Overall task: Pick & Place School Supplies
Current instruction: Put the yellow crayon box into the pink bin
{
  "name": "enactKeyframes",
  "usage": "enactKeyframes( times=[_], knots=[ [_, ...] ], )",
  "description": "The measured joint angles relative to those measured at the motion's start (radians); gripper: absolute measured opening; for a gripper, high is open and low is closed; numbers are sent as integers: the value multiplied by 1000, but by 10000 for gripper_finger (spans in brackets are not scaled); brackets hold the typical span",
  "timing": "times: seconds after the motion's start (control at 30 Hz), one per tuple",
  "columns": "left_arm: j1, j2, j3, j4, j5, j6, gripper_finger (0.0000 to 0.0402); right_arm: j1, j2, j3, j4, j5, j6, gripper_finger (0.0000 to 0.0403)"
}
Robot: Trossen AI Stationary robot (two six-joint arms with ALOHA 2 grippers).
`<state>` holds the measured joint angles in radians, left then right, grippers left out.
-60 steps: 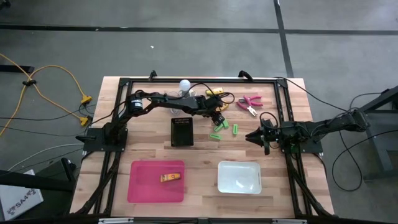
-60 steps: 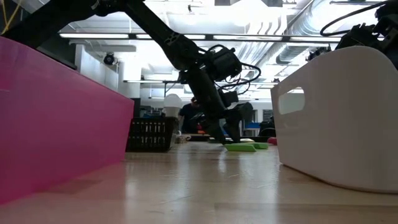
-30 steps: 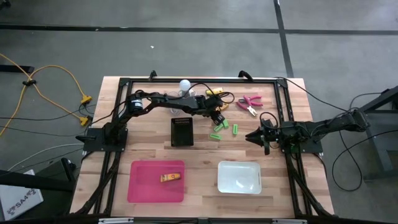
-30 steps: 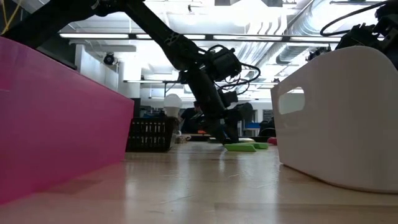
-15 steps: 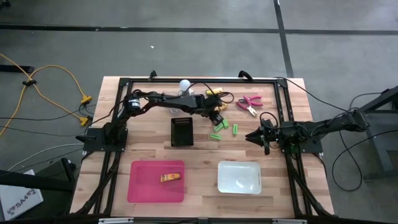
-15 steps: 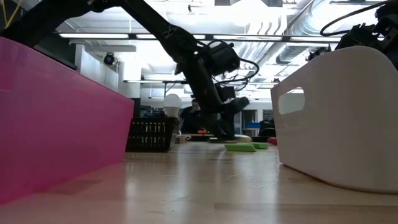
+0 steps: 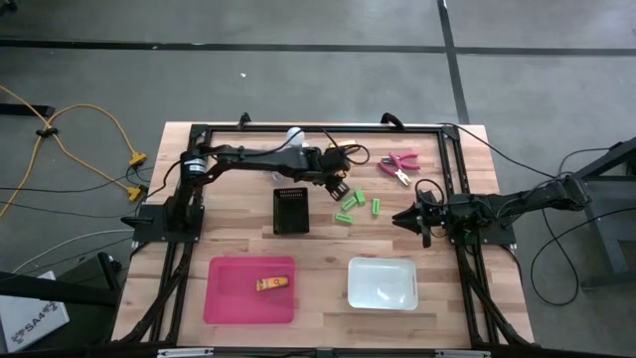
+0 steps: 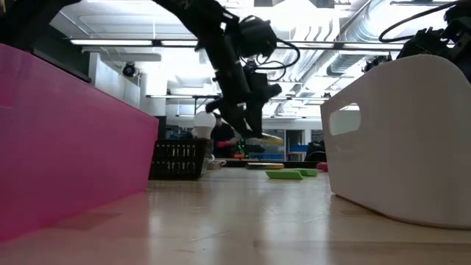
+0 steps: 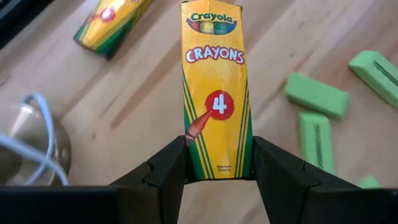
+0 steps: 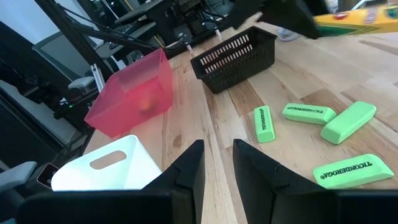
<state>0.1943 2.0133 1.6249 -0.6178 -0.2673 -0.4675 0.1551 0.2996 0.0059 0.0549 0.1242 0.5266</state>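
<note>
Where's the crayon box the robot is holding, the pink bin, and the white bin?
crayon box (image 9: pixel 216 93), left wrist view, its front label.
pink bin (image 7: pixel 231 295), high view, inside floor.
white bin (image 7: pixel 383 284), high view, inside floor.

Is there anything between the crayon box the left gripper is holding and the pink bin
The black basket lies roughly on the line from the crayon box, held in the left gripper, to the pink bin. The box is lifted off the table, so it may pass over.

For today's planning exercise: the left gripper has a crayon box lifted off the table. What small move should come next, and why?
Probably carry it toward the pink bin. The left gripper is shut on the Crayola crayon box, held clear of the table, and a similar box already lies in that bin.
</note>
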Motion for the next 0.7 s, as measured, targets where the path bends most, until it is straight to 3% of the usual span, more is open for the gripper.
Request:
enactKeyframes(
  times=[0.37, 0.7],
  knots=[
    [-65, -90, -14, -131, -26, -57, 164, 0, 0, 0, 2, 0, 0, 72],
    [-172, -257, -190, -132, -107, -186, 164, 0, 0, 0, 1, 0, 0, 72]
  ],
)
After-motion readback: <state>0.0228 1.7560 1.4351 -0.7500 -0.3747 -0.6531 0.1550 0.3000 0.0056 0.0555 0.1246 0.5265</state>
